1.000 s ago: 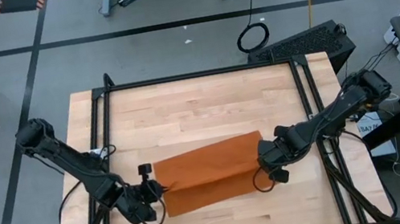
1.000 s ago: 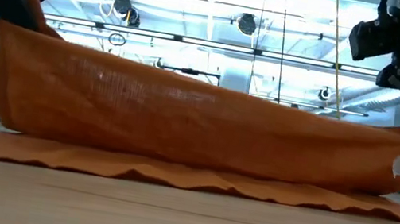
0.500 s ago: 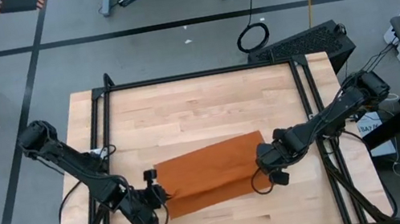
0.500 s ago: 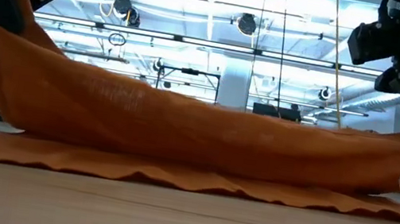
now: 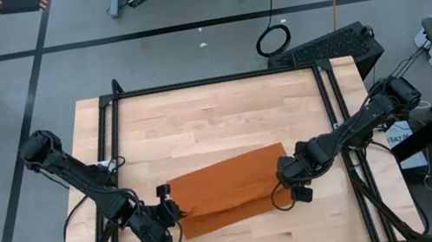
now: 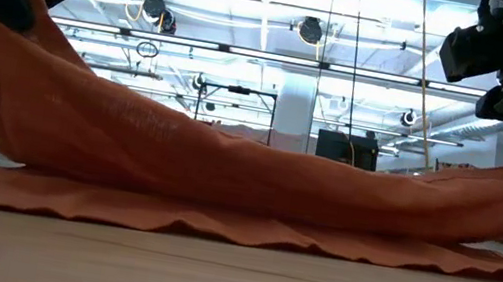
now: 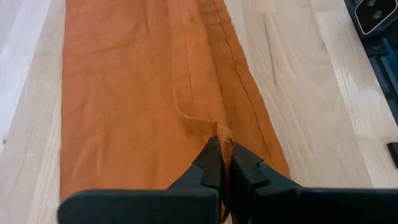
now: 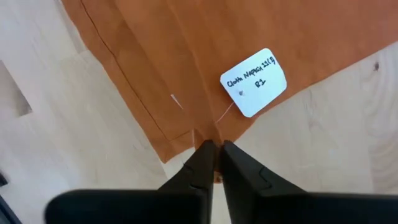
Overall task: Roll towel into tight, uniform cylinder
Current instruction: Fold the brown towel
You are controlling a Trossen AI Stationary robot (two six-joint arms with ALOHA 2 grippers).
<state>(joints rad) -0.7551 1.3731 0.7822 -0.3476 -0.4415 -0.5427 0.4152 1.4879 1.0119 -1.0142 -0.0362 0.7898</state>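
Since a second ago, the lifted fold of the towel (image 6: pixel 246 176) has sagged in its middle and dropped on the right side, while the left side is held as high as before; from above, you see the folded strip about as wide as before on the table (image 5: pixel 215 112). High view: the towel (image 5: pixel 228 191) lies on the near half of the wooden table, its long edges running left to right, with the left gripper (image 5: pixel 169 210) at its left end and the right gripper (image 5: pixel 289 181) at its right end. Low view: you see one layer flat on the wood and a second layer raised above it, high at the left, low at the right. Left wrist view: the left gripper (image 7: pixel 225 163) is clamped on a pinched ridge of the towel (image 7: pixel 143 106). Right wrist view: the right gripper (image 8: pixel 215 153) has its fingers nearly together on the corner of the towel (image 8: pixel 186 56), pinching the cloth, with the white tag (image 8: pixel 254 83) lying just beyond them.
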